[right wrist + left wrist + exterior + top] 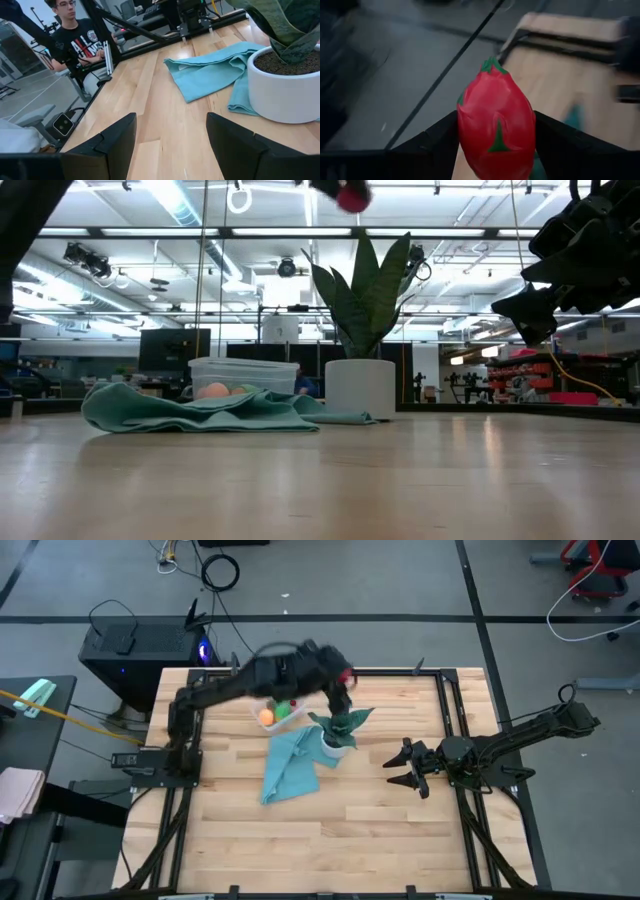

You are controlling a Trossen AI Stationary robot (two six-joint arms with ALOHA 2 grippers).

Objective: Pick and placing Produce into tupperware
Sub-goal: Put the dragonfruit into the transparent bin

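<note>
Red toy fruit (496,125), green-tipped, clamped between both fingers of left gripper (342,680); carried high above far side of table (380,830), well clear of surface.

Clear tub (243,373): just below and to near-left of that gripper in the overhead view, at far edge of teal cloth (291,765). Already holding orange ball (266,716) and green ball (284,710). Tiny pinkish piece not made out.

Potted plant (338,732), spiky leaves, white pot: directly beside and beneath the loaded gripper, off the tub's right flank.

Right gripper (410,768): parked low to the right of the pot, well apart from the tub, fingers spread wide, nothing held.

Step in hand, judged: carrying red fruit to tub. To do well: travel leftward clear of the leaves; centre above the tub opening, clear of the two balls; descend until fruit sits just inside the rim; release only then. Risks: fruit larger than the others, likely to roll off a crowded heap; light tub apt to skid if nudged on cloth.
</note>
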